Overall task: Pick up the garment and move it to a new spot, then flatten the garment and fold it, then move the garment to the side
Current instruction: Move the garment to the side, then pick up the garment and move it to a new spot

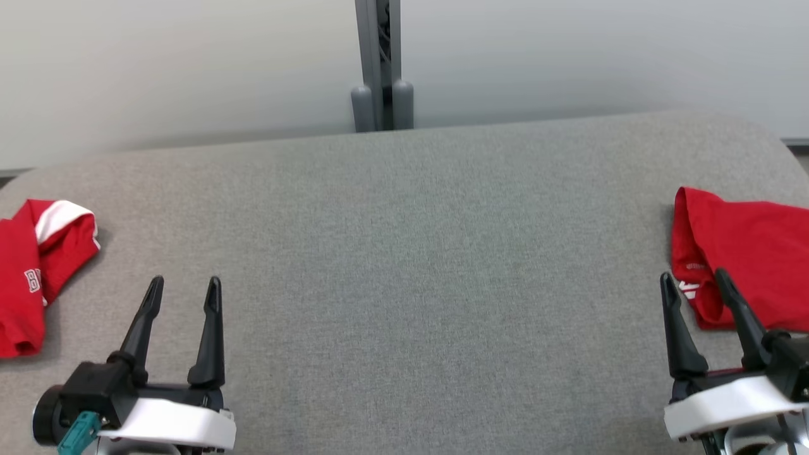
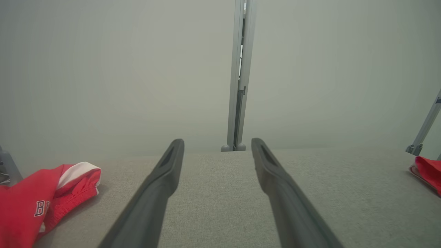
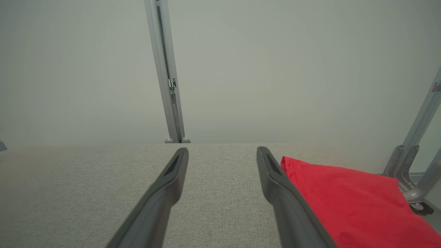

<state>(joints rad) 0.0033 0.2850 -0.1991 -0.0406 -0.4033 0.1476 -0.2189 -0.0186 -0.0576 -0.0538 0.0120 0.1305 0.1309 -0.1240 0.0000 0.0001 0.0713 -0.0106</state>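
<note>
We see a wide grey cloth surface point(image 1: 404, 253). A red garment point(image 1: 746, 253) lies at its right edge, and a red-and-white garment point(image 1: 31, 278) at its left edge. Our left hand point(image 1: 186, 279) and right hand point(image 1: 692, 273) hover near them, fingers spread, empty.

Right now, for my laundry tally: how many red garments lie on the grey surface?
2. The left garment, white-cuffed, lies at the far left; the right garment at the far right, beside the right gripper. Both run off-frame; more may be hidden.
</note>
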